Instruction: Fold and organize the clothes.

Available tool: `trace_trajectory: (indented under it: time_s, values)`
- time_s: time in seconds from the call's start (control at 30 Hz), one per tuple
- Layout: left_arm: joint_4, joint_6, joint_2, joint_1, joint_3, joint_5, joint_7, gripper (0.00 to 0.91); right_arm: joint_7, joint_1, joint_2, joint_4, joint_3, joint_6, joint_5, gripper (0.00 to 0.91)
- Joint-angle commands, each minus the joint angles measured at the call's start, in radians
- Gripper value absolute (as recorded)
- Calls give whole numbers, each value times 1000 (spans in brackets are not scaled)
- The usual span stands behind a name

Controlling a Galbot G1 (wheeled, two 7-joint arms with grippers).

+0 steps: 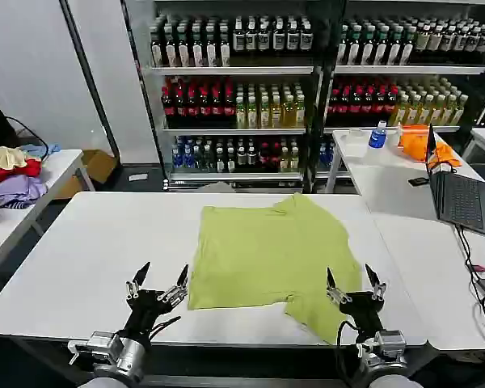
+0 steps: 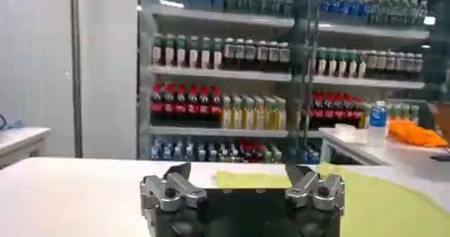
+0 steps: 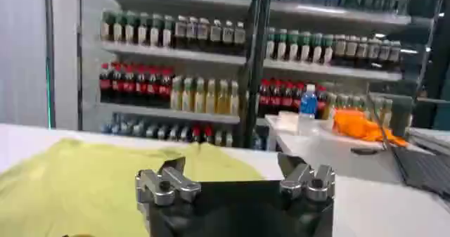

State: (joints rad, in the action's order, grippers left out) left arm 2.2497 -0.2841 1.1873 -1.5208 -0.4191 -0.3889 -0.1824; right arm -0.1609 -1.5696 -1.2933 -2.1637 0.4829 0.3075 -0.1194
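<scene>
Both my left gripper (image 1: 158,286) and right gripper (image 1: 354,284) hover spread wide, empty; T-shirt (image 1: 267,246) looks light, floppy — pinch near corners.

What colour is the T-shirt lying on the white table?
The short-sleeved cotton T-shirt is lime yellow-green, clearest in the head view.

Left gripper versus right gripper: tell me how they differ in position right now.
The left gripper hovers over bare white table, just beside the T-shirt's near left corner; the right gripper sits at the shirt's near right sleeve, at the fabric's edge. The left gripper points slightly inward toward the shirt; the right gripper points straight ahead. Both are open, holding nothing, near the table's front edge.
</scene>
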Motion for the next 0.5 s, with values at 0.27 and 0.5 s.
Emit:
trace_trajectory:
  time_s: [0.27,0.5]
  values:
    - [-62,-292,-99,33,31,-5,46,907,-6,-48,-23,41,-74,131,-4,907]
    - [-133,-294,-122,105,95,14,31,907,-15,-42,-37,62,-104,145,10,907]
